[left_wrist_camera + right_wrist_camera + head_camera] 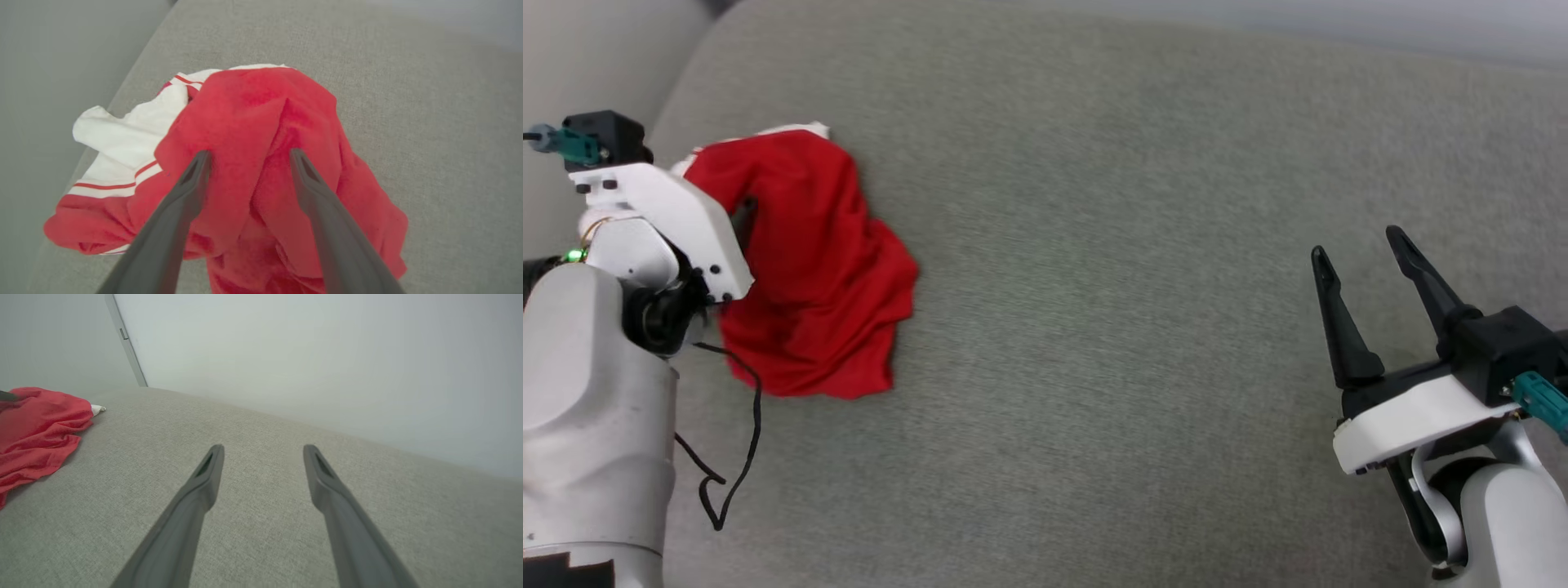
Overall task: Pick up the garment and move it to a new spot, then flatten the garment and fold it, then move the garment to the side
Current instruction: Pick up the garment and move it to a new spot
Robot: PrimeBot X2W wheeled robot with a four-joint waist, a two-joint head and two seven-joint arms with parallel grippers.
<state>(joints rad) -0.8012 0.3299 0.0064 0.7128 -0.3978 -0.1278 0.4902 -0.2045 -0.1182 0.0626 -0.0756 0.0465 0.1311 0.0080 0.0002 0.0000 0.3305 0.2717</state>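
lying crumpled in a heap at the left edge of the grey cushion point(1094, 343), the garment point(817, 261) is mostly red cloth bunched into soft folds, with a sliver of white at its far end. the left wrist view adds what the head view hides. a white sleeve point(118, 143) spills toward the cushion's edge, finished with red-and-white striped trim point(110, 185), and a raised red ridge runs up the middle of the pile. the right wrist view takes the heap from low and side-on, with a pale wall point(327, 355) rising behind the cushion's back edge.

the left gripper point(249, 153) leans down over the garment from the cushion's left side. its two dark fingers are spread wide either side of the ridge, with nothing pinched between them; whether the tips press into the fabric i cannot tell. in the head view its white wrist housing covers the fingers, and a thin black cable point(743, 441) loops below the arm. the right gripper point(1357, 242) hovers over the cushion's bare right part, well apart from the garment. its fingers are parted and empty, pointing toward the cushion's back edge.
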